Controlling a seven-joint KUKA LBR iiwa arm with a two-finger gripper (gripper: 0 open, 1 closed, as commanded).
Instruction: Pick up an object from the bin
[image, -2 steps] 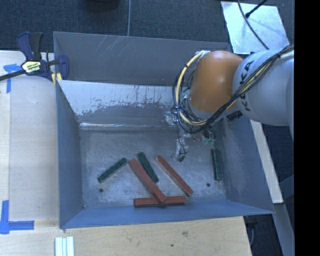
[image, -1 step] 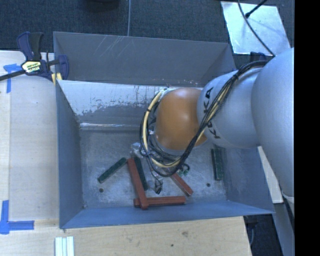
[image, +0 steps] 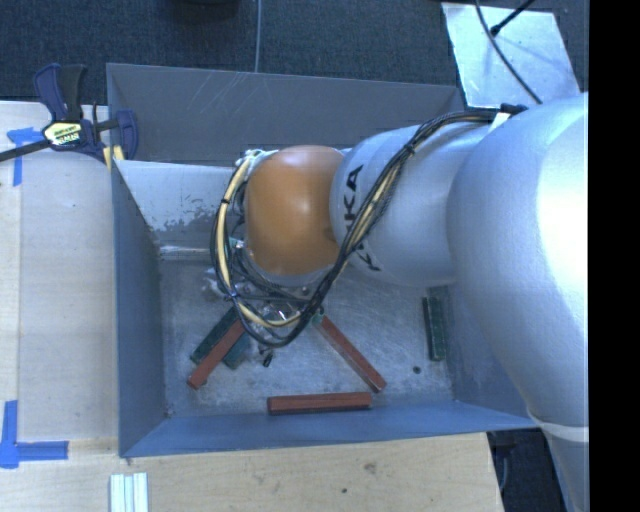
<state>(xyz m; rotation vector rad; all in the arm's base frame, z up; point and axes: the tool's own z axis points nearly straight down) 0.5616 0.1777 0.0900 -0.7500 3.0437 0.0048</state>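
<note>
Two crossed sticks (image: 215, 358) vanish under arm (image: 400, 220).

The camera hangs above the grey bin (image: 140, 330) and looks down into it, tipped a little toward the far side, so the far wall (image: 300, 100) shows its broad inner face while the near wall (image: 300, 432) is a narrow band. It sits close enough that the bin takes up most of the middle, with strips of pale worktop (image: 60, 300) to the left and near. The arm (image: 520, 230) enters from the right, rising close under the lens, and its orange cover (image: 290, 210) sits over the bin's centre.
</note>
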